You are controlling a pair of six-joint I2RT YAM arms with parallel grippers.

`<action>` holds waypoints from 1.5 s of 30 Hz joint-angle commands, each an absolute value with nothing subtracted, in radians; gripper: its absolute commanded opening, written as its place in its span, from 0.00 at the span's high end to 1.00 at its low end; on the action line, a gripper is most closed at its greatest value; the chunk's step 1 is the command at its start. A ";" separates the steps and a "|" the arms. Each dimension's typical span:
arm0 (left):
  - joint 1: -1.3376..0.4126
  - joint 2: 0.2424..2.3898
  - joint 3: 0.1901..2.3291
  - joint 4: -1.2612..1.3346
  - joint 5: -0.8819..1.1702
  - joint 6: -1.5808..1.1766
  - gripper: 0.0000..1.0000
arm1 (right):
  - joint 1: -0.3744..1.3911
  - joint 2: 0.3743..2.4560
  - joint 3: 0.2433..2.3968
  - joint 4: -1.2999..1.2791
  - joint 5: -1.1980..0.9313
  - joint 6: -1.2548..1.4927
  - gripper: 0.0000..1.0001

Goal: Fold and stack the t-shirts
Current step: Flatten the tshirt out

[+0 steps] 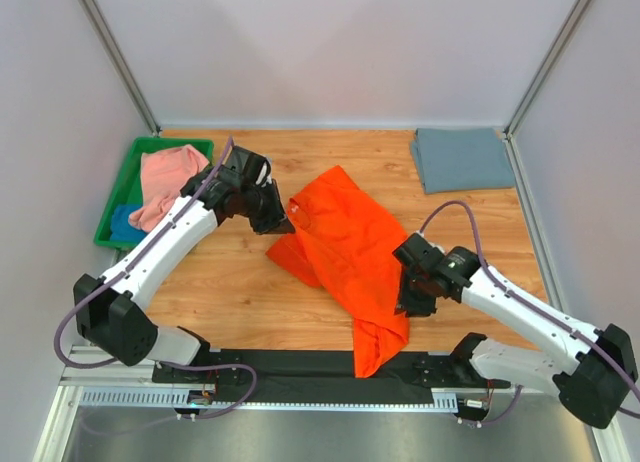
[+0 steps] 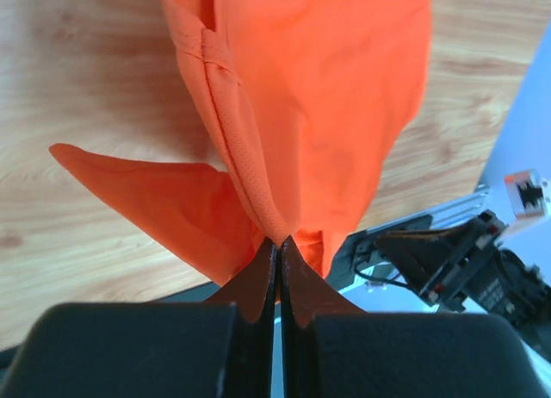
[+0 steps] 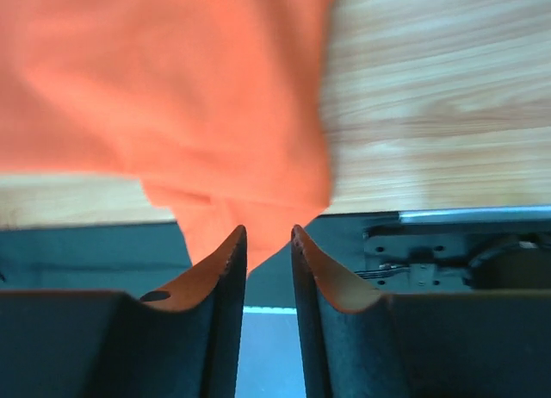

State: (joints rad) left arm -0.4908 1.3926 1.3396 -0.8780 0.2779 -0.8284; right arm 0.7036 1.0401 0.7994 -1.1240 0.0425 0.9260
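Wooden worktop (image 1: 240,282): my left end effector (image 2: 277,243) reaches out, pinching the orange t-shirt (image 1: 345,244); right end effector (image 3: 269,234) points down, fingers apart.

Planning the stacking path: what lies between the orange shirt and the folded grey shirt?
Nothing but bare wooden table between the orange shirt and the grey shirt; the top view shows it.

Robotics lab cell, white panel walls (image 1: 330,52), aluminium framing posts (image 1: 115,57), wooden tabletop (image 1: 240,292)
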 commanded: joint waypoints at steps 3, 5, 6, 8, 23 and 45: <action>-0.471 1.416 1.315 -0.954 0.276 -0.819 1.00 | 0.929 1.095 0.770 -0.928 -0.003 1.054 0.62; -0.456 1.427 1.318 -0.965 0.276 -0.802 1.00 | 1.010 1.161 0.773 -0.940 0.050 1.119 0.59; -0.446 1.428 1.322 -0.977 0.278 -0.795 1.00 | 1.031 1.182 0.778 -0.975 0.066 1.137 0.58; -0.434 1.433 1.330 -0.989 0.279 -0.776 1.00 | 1.096 1.236 0.782 -0.999 0.096 1.190 0.57; -0.374 1.436 1.364 -1.057 0.242 -0.733 1.00 | 1.258 1.393 0.814 -1.245 0.216 1.350 0.91; -0.233 1.473 1.809 -1.381 0.023 -0.698 1.00 | 0.635 1.302 1.548 -1.626 0.658 0.542 1.00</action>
